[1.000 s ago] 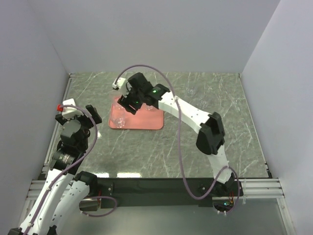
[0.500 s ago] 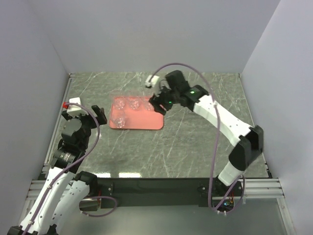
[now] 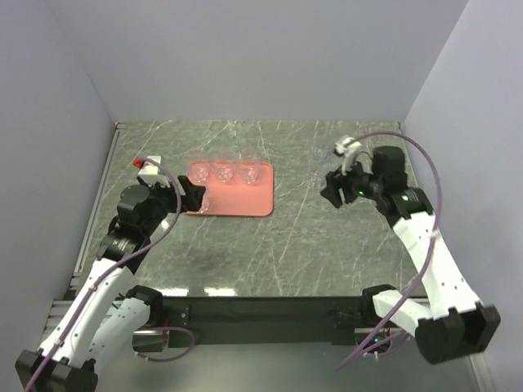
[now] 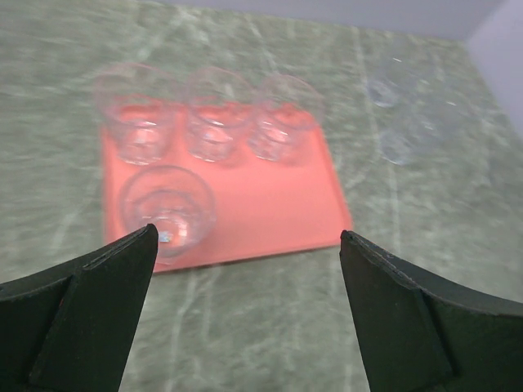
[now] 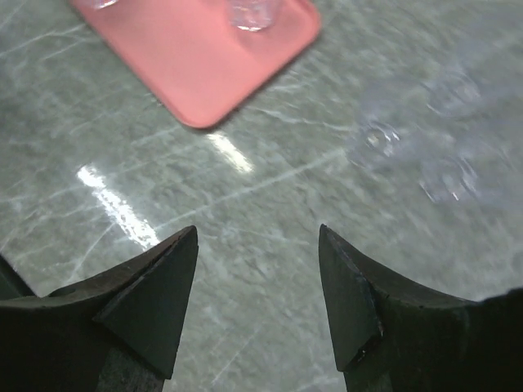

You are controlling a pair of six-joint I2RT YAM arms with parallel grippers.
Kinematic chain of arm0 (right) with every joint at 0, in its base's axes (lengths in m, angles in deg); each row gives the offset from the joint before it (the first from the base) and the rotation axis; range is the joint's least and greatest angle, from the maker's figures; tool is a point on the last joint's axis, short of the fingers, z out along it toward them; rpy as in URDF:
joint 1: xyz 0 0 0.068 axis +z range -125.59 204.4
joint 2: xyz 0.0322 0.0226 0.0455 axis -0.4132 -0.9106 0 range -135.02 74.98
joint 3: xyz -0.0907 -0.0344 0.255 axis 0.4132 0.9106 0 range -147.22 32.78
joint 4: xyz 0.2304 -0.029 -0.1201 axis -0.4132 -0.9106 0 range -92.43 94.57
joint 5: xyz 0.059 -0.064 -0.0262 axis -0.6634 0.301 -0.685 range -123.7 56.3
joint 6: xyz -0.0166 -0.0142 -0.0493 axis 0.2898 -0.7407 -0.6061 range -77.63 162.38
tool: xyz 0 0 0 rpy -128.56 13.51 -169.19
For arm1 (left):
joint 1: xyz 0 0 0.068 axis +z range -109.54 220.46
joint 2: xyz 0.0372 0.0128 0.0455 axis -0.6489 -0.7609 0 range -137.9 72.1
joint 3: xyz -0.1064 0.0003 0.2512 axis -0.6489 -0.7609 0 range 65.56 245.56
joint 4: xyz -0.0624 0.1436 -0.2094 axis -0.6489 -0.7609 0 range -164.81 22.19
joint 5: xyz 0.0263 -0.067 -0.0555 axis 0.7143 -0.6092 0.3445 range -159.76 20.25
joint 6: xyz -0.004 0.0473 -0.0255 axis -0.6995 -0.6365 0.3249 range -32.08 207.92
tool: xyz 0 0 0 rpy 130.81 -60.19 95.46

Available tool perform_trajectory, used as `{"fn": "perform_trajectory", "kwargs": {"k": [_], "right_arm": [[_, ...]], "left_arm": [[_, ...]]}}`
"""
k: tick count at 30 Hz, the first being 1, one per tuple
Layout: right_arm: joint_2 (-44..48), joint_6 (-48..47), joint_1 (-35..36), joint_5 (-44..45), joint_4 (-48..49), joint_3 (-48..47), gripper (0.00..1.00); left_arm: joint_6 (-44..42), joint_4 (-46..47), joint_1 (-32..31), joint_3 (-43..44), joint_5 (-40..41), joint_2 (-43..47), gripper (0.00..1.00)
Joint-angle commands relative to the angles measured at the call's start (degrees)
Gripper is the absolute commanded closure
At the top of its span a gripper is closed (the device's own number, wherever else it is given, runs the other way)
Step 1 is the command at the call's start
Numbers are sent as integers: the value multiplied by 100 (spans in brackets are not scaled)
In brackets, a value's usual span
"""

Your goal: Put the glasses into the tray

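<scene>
The salmon-pink tray (image 3: 245,201) lies at the middle left of the table. Three clear glasses (image 3: 222,172) stand in a row along its far edge, and one glass (image 4: 167,204) stands at its front left. Three loose glasses (image 4: 413,131) stand on the table to the right of the tray and show blurred in the right wrist view (image 5: 376,139). My left gripper (image 3: 194,196) is open and empty, just short of the tray's front left corner (image 4: 247,235). My right gripper (image 3: 332,190) is open and empty above the table beside the loose glasses (image 5: 257,229).
The green marble table (image 3: 286,245) is closed in by grey walls at the back and both sides. A black rail (image 3: 270,309) runs along its near edge. The tray also shows at the top left of the right wrist view (image 5: 196,57).
My right arm has swung away from the tray to the right side of the table, leaving a third glass in the tray's far row. My left gripper has moved right to the tray's front left corner.
</scene>
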Motion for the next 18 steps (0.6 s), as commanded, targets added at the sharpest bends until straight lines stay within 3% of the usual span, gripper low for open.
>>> {"fn": "perform_trajectory", "kwargs": {"k": [1,8,18], "right_arm": [[694,321,-666,-525,545,404,32],[1494,691,-1677,-1228,1291,1582,30],[1548,699,-2417,-1344,1266,1803,30]], "left_arm": [[590,661,21,74,-1147,-327,1],[1584,1391,-155,276,-1878,-1354,1],[1953,1741,-1288,1101,-1474,-2621,1]]}}
